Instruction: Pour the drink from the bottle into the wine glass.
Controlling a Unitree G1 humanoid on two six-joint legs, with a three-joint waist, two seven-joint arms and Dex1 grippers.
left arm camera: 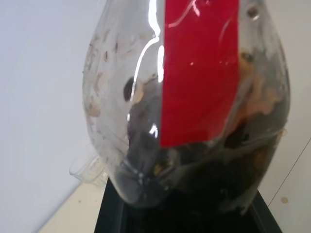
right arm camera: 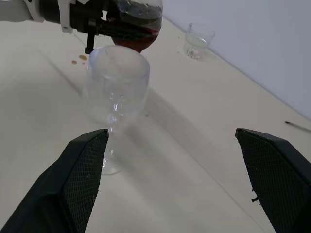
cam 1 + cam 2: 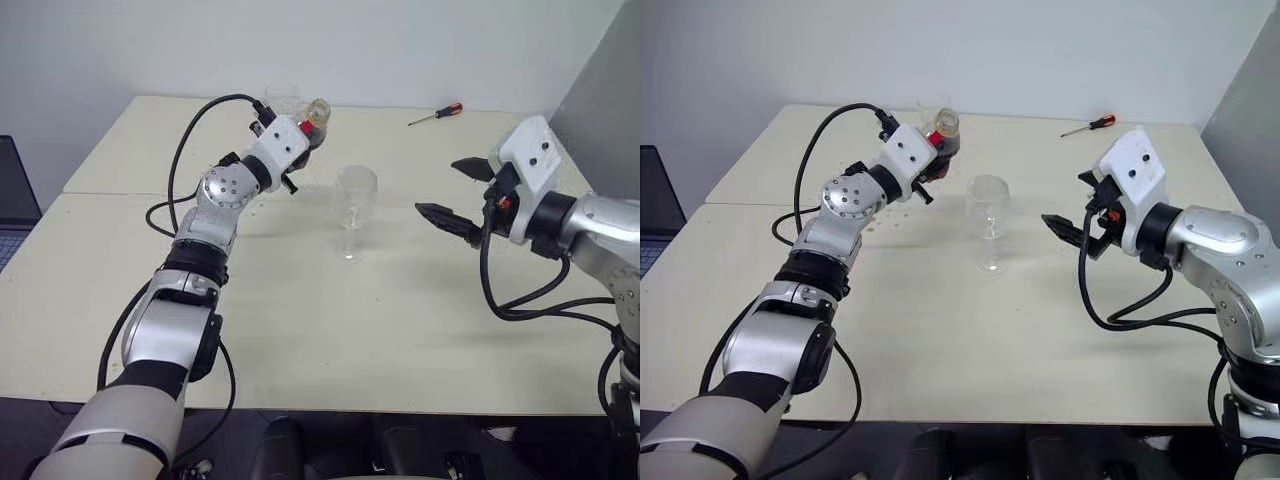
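My left gripper (image 3: pixel 301 148) is shut on the bottle (image 3: pixel 314 124), a small clear one with a red label strip (image 1: pixel 201 68) and a yellowish top, and holds it in the air. Dark brown drink (image 1: pixel 204 187) lies in the bottle's lower part. The wine glass (image 3: pixel 355 200) stands upright on the table with a clear bowl, just right of and in front of the bottle. In the right wrist view the bottle (image 2: pixel 138 24) hangs just beyond the wine glass (image 2: pixel 116 92). My right gripper (image 3: pixel 440 188) hovers open to the right of the glass, with nothing between its fingers (image 2: pixel 77 179).
A short clear tumbler (image 2: pixel 198 41) stands at the far edge behind the bottle. A red-handled screwdriver (image 3: pixel 436 114) lies at the back right. A few brown drops (image 2: pixel 77 59) mark the cream table (image 3: pixel 330 330) near the glass. A dark laptop (image 3: pixel 10 200) sits off the left edge.
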